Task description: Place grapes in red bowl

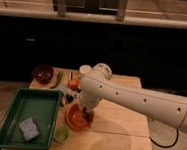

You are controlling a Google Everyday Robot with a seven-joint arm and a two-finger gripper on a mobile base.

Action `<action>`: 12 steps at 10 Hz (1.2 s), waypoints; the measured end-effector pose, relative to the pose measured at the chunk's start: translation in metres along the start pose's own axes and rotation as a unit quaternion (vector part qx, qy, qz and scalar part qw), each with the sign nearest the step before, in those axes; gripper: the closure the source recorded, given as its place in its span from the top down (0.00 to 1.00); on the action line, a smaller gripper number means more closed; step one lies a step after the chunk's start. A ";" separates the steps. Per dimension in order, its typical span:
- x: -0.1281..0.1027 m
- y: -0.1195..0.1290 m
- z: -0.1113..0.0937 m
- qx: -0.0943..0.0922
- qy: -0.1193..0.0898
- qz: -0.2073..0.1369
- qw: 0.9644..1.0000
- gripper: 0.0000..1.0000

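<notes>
1. Hand (87,115): at the end of the white arm (139,99), lowered over the right rim of the red bowl (75,120); fingers drawn together. Whether they clamp the grapes cannot be told; the grapes themselves cannot be made out, as the arm covers that spot.
2. Red bowl: on the wooden table (115,137), just right of the green tray (11,126), near the table's middle.
3. Green tray: lies along the table's left edge, with a grey sponge (29,128) inside near its front.
4. Green cup (61,133): between the tray's right wall and the table's front edge, just below the red bowl.
5. Maroon bowl (43,73): at the back left corner.
6. Open room: the table's right half and front right corner lie bare under the arm.
</notes>
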 end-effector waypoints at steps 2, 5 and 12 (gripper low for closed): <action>0.001 0.001 0.002 0.000 -0.006 -0.012 1.000 0.01; 0.002 0.002 0.004 0.002 -0.015 -0.038 0.999 0.01; 0.005 0.003 0.008 0.007 -0.031 -0.083 0.996 0.01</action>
